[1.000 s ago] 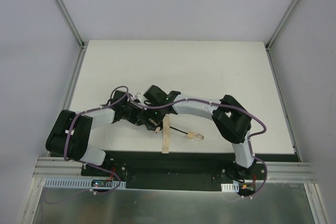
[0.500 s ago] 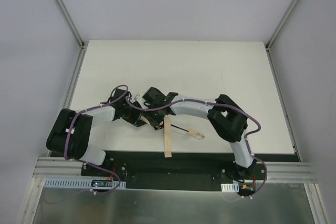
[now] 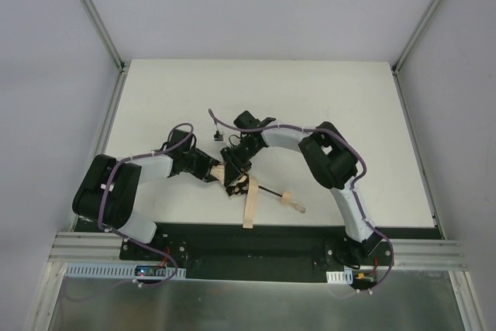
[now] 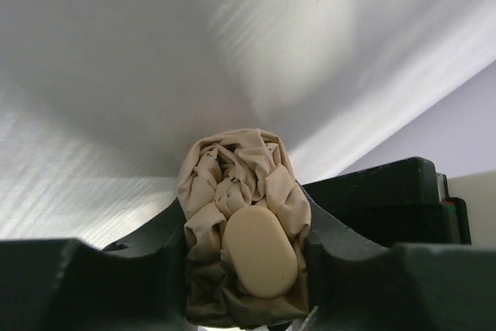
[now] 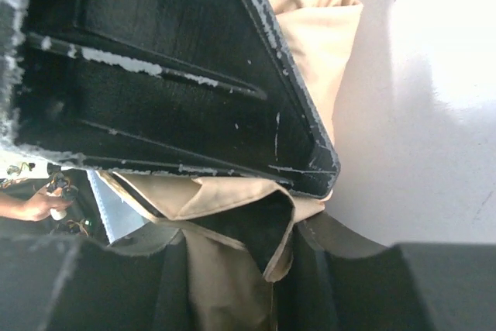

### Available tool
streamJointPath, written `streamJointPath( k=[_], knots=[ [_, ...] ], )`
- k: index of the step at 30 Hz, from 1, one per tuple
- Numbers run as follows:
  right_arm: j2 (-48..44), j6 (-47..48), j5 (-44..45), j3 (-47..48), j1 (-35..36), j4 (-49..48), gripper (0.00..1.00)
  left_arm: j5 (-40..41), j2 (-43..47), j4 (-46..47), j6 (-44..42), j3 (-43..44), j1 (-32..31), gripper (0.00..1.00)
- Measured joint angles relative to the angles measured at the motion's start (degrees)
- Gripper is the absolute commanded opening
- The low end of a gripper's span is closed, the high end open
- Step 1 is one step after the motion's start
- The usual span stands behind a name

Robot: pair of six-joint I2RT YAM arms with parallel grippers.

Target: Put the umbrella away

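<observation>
Left hand (image 4: pixel 244 257): black, two-fingered, clamped on the bunched end of the umbrella. Crumpled beige cloth and a pale oval cap fill the gap between its fingers (image 4: pixel 116 284).

Right hand (image 5: pixel 232 277): black, two-fingered. Beige cloth with black lining lies between its fingers, and they press on it.

Count: arms, two; hands, two; umbrella, one; table, one.

Umbrella (image 3: pixel 249 205): compact, with a beige fabric canopy, black lining, thin dark metal shaft (image 3: pixel 270 191) and small pale rounded knob (image 3: pixel 294 204). It lies on the flat white table (image 3: pixel 310 106), left of centre and close to the near edge. Both hands meet at its gathered canopy (image 3: pixel 232 182).

Changes since half a second ago:
- The right wrist has drawn back from the near edge, and its forearm arches higher.
- The purple cable (image 3: pixel 221 123) now loops up beside the wrist.
- The left hand has shifted slightly rightward.
- The knob has slid a little to the right and nearer.

Axis: the long axis runs from the canopy at the left to the knob at the right, slanting toward the near edge. The knob end points right and near. A loose beige strip (image 3: pixel 250 215) of canopy trails from the bundle straight to the near edge.
</observation>
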State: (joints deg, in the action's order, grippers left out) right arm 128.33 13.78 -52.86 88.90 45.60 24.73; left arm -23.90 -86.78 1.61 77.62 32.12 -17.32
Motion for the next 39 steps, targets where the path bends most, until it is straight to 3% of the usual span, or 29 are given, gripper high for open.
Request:
streamJointPath(
  k=[1,5,9,15,23,29,39],
  knots=[
    [0.35,0.15,-0.55,0.50,-0.17,1.03,0.04,-0.37,-0.37,0.22,0.35,0.15,-0.02,0.01],
    [0.48,0.31,0.83,1.79,-0.17,4.00,0.48,-1.27,-0.96,0.76,0.87,0.31,-0.04,0.00],
    [-1.86,-2.54,7.26,2.80,0.15,8.39,0.70,-0.92,-0.33,2.45,-1.09,-0.20,-1.18,0.00],
    [-13.03,-8.55,18.93,3.37,-0.96,15.39,0.75,3.56,8.33,2.12,-9.38,-1.44,-2.12,0.00],
    [-36.98,-20.87,25.20,3.45,-4.85,16.55,0.77,3.69,23.47,9.88,-25.53,1.25,0.92,0.00],
    [-47.58,-30.25,22.95,1.22,-6.73,11.28,0.76,-4.52,28.13,21.49,-34.07,9.16,3.17,0.00],
    [-50.58,-36.98,17.59,0.11,-11.47,4.00,0.68,-22.34,28.44,42.05,-37.00,20.09,3.13,0.00]
  ],
)
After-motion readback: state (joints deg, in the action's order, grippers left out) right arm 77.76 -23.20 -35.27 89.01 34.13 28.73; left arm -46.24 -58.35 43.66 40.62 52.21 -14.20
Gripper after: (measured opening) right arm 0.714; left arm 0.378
